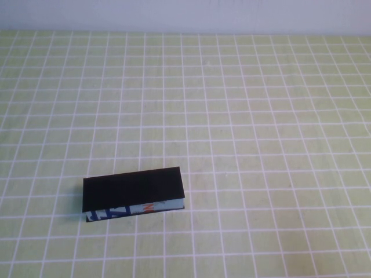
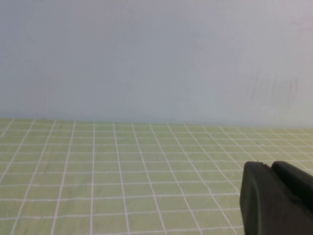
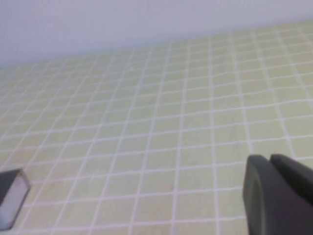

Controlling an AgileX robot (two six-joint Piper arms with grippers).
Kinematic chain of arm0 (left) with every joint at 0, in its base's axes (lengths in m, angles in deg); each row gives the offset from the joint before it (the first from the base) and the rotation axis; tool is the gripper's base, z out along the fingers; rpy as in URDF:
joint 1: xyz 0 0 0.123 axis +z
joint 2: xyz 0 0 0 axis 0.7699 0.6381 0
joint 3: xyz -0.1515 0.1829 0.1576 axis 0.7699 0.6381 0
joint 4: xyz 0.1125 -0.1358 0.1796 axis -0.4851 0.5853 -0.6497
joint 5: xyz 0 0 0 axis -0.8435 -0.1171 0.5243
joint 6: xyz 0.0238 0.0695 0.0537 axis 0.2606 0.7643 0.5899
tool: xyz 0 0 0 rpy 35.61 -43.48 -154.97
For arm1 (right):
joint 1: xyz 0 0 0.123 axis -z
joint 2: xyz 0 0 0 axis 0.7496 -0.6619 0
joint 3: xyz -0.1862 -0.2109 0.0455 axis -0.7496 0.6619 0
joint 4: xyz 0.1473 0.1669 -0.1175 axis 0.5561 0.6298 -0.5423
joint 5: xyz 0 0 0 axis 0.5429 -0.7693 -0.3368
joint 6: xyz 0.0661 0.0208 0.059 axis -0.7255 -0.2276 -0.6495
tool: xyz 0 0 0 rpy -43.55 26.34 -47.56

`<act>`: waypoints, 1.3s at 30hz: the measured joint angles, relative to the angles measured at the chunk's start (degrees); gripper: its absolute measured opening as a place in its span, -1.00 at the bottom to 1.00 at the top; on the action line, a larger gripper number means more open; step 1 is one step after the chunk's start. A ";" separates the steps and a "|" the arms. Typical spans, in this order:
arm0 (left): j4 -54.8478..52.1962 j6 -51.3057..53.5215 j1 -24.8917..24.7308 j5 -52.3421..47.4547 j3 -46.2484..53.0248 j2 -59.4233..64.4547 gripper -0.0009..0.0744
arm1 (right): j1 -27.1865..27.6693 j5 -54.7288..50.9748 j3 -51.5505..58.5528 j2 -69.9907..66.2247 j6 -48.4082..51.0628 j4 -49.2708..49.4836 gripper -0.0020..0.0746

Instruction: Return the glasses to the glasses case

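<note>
The glasses case (image 1: 133, 189) is a black box with a flat lid and a white front strip with blue and orange print. It lies with its lid up on the near left part of the table. One end of it shows in the right wrist view (image 3: 11, 196). The glasses are not in view. My left gripper (image 2: 270, 165) is shut and empty, held above the bare cloth facing the back wall. My right gripper (image 3: 270, 157) is shut and empty, above the cloth and well away from the case. Neither arm shows in the high view.
A light green cloth with a white grid (image 1: 243, 127) covers the table. A pale wall (image 1: 185, 14) stands along the far edge.
</note>
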 joint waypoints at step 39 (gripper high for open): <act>0.00 0.00 0.00 0.00 0.00 -0.11 -0.98 | 11.09 -8.35 8.01 9.53 20.75 16.51 -0.98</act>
